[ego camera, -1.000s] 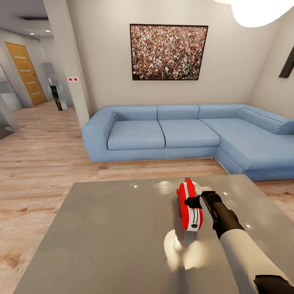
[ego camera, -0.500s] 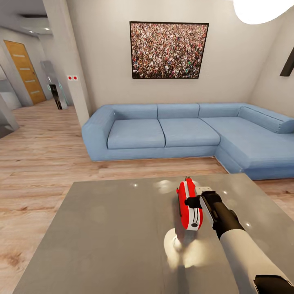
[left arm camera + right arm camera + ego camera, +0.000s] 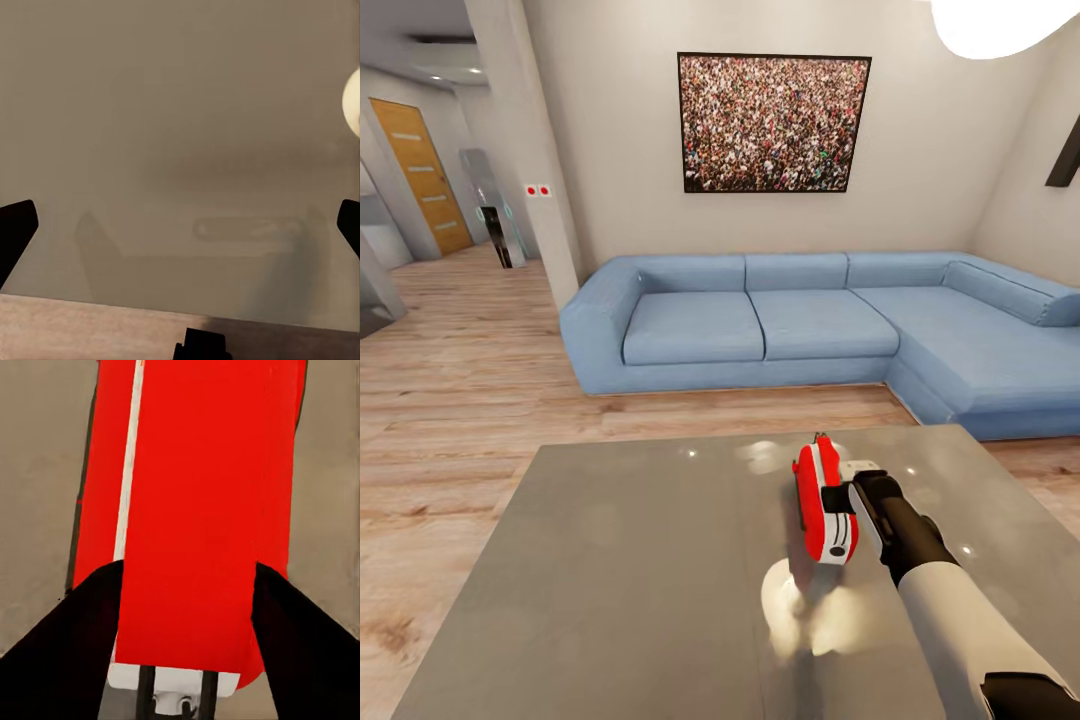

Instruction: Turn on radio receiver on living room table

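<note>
The red radio receiver (image 3: 815,495) stands on its edge on the glossy grey table (image 3: 630,560), right of the middle, white-silver band and black knob facing up. My right gripper (image 3: 842,493) comes at it from the right, one black fingertip touching its top edge. In the right wrist view the radio's red face (image 3: 202,472) sits close behind the right gripper (image 3: 187,574), whose fingers stand apart in front of it, not around it. My left gripper (image 3: 180,229) hangs open over the bare table top (image 3: 180,112) near its edge.
Across a strip of wood floor behind the table runs a blue L-shaped sofa (image 3: 790,320), under a framed crowd photo (image 3: 774,123). A pendant lamp (image 3: 1000,20) hangs top right and glares off the table. A white pillar (image 3: 525,150) and a hallway lie to the left.
The head view shifted slightly at first. My right gripper's black fingertip now covers a little less of the radio's top. The radio has stayed where it was.
</note>
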Controlling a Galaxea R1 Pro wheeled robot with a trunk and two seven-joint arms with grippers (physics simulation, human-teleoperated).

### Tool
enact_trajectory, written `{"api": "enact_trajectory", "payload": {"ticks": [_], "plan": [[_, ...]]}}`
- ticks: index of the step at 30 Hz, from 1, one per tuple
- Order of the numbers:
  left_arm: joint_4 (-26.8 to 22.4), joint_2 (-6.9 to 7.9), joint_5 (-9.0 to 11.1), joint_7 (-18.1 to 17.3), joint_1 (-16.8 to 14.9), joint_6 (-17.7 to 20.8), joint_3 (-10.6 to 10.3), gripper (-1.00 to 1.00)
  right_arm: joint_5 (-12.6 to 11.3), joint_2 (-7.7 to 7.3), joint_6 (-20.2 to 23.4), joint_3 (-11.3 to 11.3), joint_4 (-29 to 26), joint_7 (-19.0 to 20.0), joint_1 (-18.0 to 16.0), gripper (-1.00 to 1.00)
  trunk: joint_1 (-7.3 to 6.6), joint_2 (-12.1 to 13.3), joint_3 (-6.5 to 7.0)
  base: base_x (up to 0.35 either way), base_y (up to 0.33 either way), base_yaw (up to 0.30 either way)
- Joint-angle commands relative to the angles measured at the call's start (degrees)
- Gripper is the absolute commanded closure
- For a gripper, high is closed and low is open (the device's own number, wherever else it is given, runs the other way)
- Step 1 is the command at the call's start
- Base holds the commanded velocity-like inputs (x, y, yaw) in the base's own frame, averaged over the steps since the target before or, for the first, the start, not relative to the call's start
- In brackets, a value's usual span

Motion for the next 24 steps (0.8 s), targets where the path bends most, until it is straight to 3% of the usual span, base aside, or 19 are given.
{"api": "enact_trajectory", "payload": {"ticks": [1,24], "plan": [[0.1,0.00,0.1,0.1,0.0,0.1,0.0,-1.00,-0.3,0.00,0.0,0.0,0.0,-0.1,0.0,1.00,0.01,0.0,0.00,0.000,0.000,0.000],[0.1,-0.36,0.1,-0.1,0.0,0.3,-0.2,-1.00,-0.5,0.08,0.0,-0.1,0.1,-0.1,0.0,1.00,0.01,0.0,0.00,0.000,0.000,0.000]]}}
